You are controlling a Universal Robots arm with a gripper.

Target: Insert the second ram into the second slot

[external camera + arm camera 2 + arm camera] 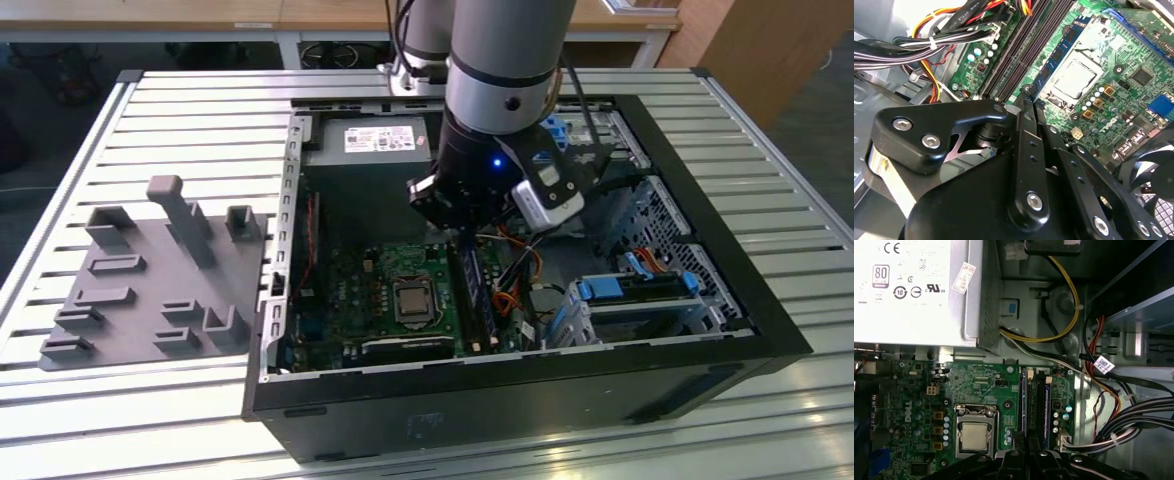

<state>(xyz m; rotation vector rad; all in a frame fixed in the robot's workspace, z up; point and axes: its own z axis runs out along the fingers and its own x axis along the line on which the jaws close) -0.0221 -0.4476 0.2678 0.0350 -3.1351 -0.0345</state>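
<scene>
RAM slots (pixel 1035 405): ends nearest the gripper (pixel 1026 454) hidden beneath it, gripper itself cropped at the picture's edge; slot latches there apparently covered.

I see the worktop (pixel 200 110) as ribbed bare metal, dull silver. Beside the computer case (pixel 534 410), whose shell is matt black, lies a matt grey plastic fixture (pixel 147 290). Inside the case, the power supply (pixel 914 295) is plain sheet metal with paper labels, the motherboard (pixel 979 385) glossy green, the processor lid (pixel 974 436) brushed metal, the cables (pixel 894 50) smooth plastic-sheathed. The gripper (pixel 1030 100) is matt black with bright screw heads.
</scene>
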